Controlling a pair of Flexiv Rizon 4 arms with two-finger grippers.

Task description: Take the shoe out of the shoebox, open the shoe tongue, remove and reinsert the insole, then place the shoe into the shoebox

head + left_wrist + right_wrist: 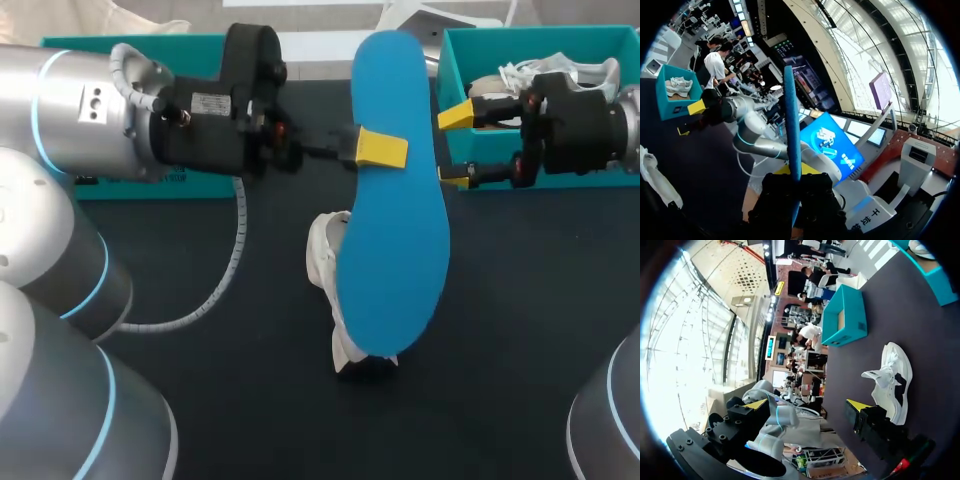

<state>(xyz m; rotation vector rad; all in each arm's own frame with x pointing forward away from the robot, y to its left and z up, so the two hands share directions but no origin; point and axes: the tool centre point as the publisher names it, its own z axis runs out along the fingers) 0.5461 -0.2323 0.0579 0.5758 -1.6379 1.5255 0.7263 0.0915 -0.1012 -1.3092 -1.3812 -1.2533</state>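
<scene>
My left gripper [379, 148] is shut on a long blue insole [398, 215], holding it by one long edge high above the table. In the left wrist view the insole [791, 120] stands edge-on between the fingers of that gripper [795, 172]. Under it a white shoe [328, 262] lies on the black table, partly hidden; it also shows as the white shoe [894, 380]. My right gripper [455, 145] stands open just right of the insole, nothing between its fingers, and appears as the open gripper [807, 405] in its own view.
A teal shoebox [455, 60] at the back right holds another white shoe [560, 72]. A second teal box [130, 45] sits at the back left behind my left arm. The black tabletop [250, 400] spreads in front.
</scene>
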